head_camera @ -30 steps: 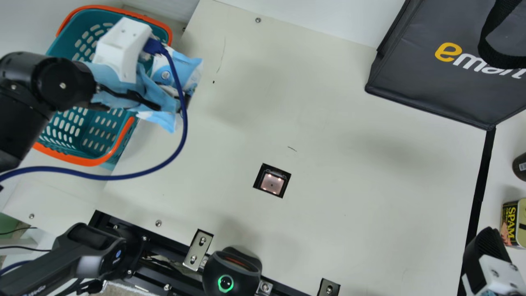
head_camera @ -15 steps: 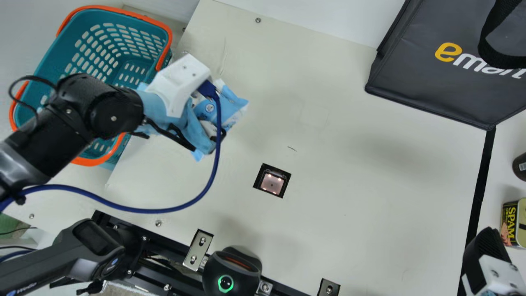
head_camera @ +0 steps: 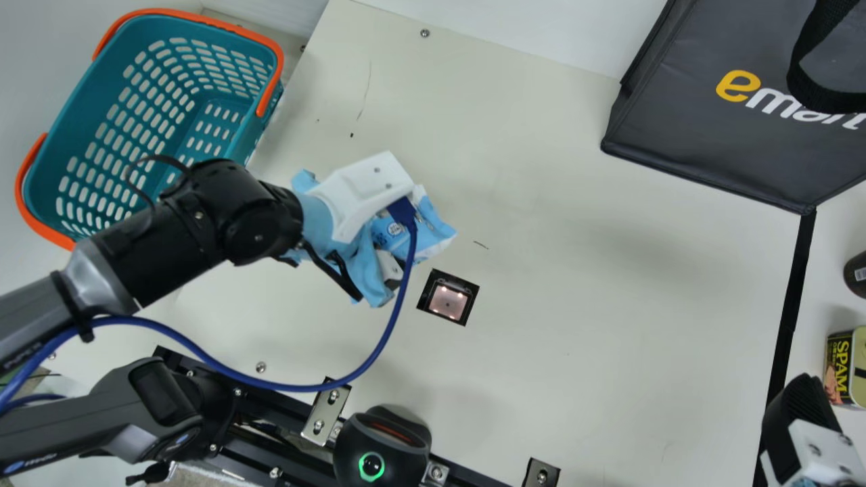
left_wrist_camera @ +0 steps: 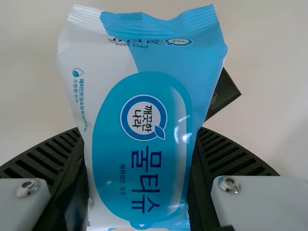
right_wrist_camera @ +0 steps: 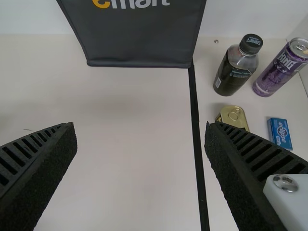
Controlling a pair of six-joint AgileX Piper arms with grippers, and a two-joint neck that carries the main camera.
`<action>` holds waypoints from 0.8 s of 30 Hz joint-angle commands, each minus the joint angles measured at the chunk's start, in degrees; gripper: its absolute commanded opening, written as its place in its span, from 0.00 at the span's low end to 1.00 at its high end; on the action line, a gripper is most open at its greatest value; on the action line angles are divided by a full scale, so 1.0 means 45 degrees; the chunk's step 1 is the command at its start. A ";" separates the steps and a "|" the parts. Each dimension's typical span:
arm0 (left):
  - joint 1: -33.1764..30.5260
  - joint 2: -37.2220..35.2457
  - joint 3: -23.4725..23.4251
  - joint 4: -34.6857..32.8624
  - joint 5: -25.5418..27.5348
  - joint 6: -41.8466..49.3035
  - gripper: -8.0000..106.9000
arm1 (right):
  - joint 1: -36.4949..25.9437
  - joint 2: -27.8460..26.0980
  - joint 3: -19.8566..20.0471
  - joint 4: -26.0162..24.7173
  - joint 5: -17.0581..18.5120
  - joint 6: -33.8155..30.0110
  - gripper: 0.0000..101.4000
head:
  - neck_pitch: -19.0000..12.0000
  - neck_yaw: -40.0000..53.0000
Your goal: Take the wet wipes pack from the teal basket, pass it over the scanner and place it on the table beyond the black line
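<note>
Main view: wet wipes pack (head_camera: 431, 233) out of teal basket (head_camera: 91, 95), over the table (head_camera: 575, 352), just beside scanner window (head_camera: 447, 302). Lift looks done; scan pass and placing beyond black line (head_camera: 788, 325) appear left.

Left wrist view: left gripper (left_wrist_camera: 139, 132) clamps pack from both sides, jaws parted by its width.

Right wrist view: right gripper (right_wrist_camera: 139, 126) wide apart, holding nothing.

The pack (left_wrist_camera: 144, 115), soft, white and blue (a few creases catch the light), is pinched between the left fingers (head_camera: 331, 269), its crimped end jutting past them. Near those tips lies the scanner (head_camera: 448, 303), a dark square with a lit pane. The basket (head_camera: 101, 101), teal with orange handles, sits upright, apart from them; the black line (head_camera: 788, 325) runs beside the right fingers (head_camera: 802, 406).
</note>
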 commanded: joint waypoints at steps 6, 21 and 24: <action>-0.1215 0.0645 0.0346 0.0254 -0.0514 -0.0388 0.00 | 0.0000 0.0000 0.0000 0.0000 0.0000 0.0000 0.94 | -0.0369 0.0050; -0.2812 0.2116 0.0233 0.0367 -0.1236 -0.1040 0.20 | 0.0000 0.0000 0.0000 0.0000 0.0015 0.0000 0.94 | -0.0369 0.0050; -0.2952 0.2312 0.0197 0.0425 -0.1362 -0.1087 0.28 | 0.0000 0.0000 0.0000 0.0000 0.0015 0.0000 0.94 | -0.0369 0.0050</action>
